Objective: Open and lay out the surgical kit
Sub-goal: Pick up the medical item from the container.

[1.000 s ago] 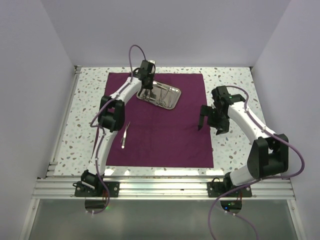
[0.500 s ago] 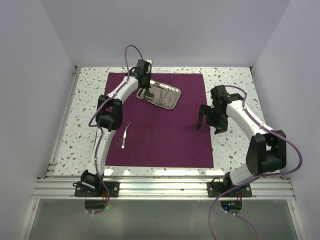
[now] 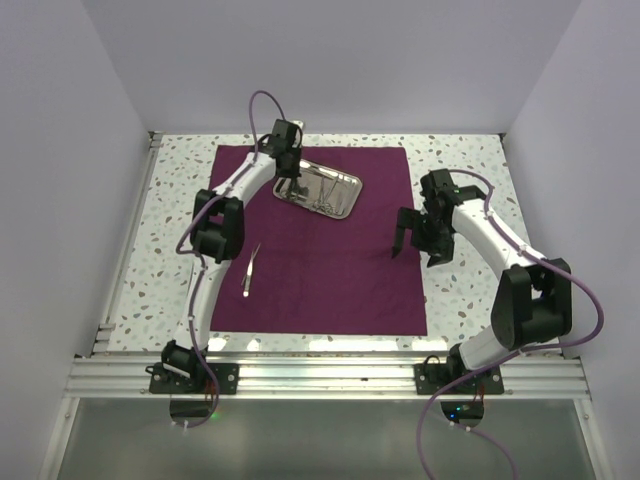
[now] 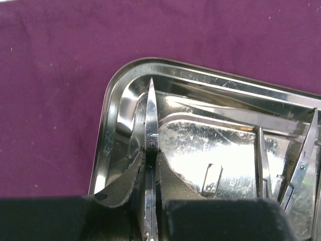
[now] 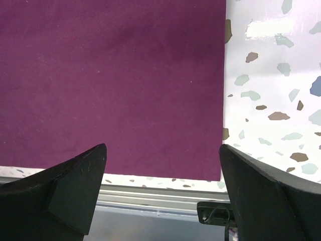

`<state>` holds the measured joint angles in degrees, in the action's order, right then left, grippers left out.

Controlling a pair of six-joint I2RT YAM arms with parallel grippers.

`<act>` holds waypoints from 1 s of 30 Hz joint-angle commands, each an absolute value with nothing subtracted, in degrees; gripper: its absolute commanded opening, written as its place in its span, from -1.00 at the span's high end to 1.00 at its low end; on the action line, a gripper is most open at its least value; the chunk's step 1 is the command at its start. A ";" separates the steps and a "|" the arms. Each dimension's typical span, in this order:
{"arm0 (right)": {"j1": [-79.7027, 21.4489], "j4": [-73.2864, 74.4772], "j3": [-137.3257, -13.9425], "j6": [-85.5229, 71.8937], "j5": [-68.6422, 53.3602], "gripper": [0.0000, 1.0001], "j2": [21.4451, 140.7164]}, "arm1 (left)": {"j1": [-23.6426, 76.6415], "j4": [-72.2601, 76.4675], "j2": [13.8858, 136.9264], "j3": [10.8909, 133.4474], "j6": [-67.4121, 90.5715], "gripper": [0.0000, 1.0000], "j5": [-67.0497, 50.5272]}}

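One pair of scissors (image 4: 151, 115) is clamped in your left end effector (image 4: 151, 158), blades running straight ahead; right end effector (image 5: 163, 186) hangs wide open, empty

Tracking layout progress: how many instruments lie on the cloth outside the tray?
1: the tweezers lie on the purple cloth near its left edge. Others sit in the steel tray, some possibly hidden.

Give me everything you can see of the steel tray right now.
The steel tray is a small, shiny rectangle with rounded corners and a raised rim, its floor scratched. It lies flat, askew, on the far part of the purple cloth. Slim silver instruments lie inside; the left gripper reaches into one end, jaws closed on scissors.
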<state>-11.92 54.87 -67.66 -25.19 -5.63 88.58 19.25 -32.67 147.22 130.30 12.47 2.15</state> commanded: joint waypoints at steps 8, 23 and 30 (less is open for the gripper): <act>-11.78 53.70 -70.40 -24.26 -7.29 -0.97 87.37 | 19.16 -40.25 140.28 127.44 16.17 1.00 0.53; -11.78 52.47 -68.21 -24.43 -8.35 -0.97 85.26 | 18.63 -41.92 133.86 127.36 18.28 1.00 0.26; -11.69 52.56 -67.68 -24.35 -8.17 -0.97 83.85 | 19.95 -37.99 122.01 110.86 23.10 1.00 0.26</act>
<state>-11.92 53.12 -67.88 -25.21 -7.07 86.26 19.27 -40.56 130.21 117.25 19.42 0.89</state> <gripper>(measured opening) 0.985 0.118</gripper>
